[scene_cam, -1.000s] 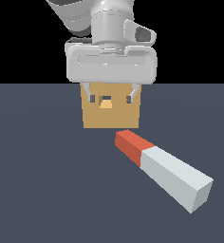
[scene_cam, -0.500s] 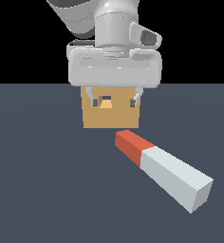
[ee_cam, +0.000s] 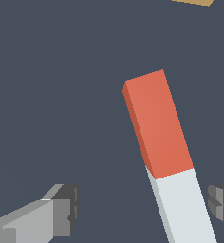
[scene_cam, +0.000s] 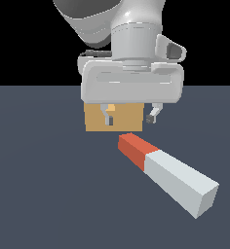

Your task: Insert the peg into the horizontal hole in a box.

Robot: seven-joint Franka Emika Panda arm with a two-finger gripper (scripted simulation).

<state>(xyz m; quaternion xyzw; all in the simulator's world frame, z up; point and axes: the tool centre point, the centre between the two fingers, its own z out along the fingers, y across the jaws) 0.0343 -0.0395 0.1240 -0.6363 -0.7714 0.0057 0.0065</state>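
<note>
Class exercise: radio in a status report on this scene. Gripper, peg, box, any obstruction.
Gripper open, empty, above the floor. Peg flat on floor, ungrasped, red end toward box. Nothing between peg and box.

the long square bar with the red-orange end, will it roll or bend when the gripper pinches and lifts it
The long square-sectioned peg, pale grey with a red-orange end, lies on a flat face on the dark floor, so it probably won't roll. It looks like one straight solid bar, likely stiff. Its flat sides should suit the open gripper, though a grasp away from its middle might let it tilt.
</note>
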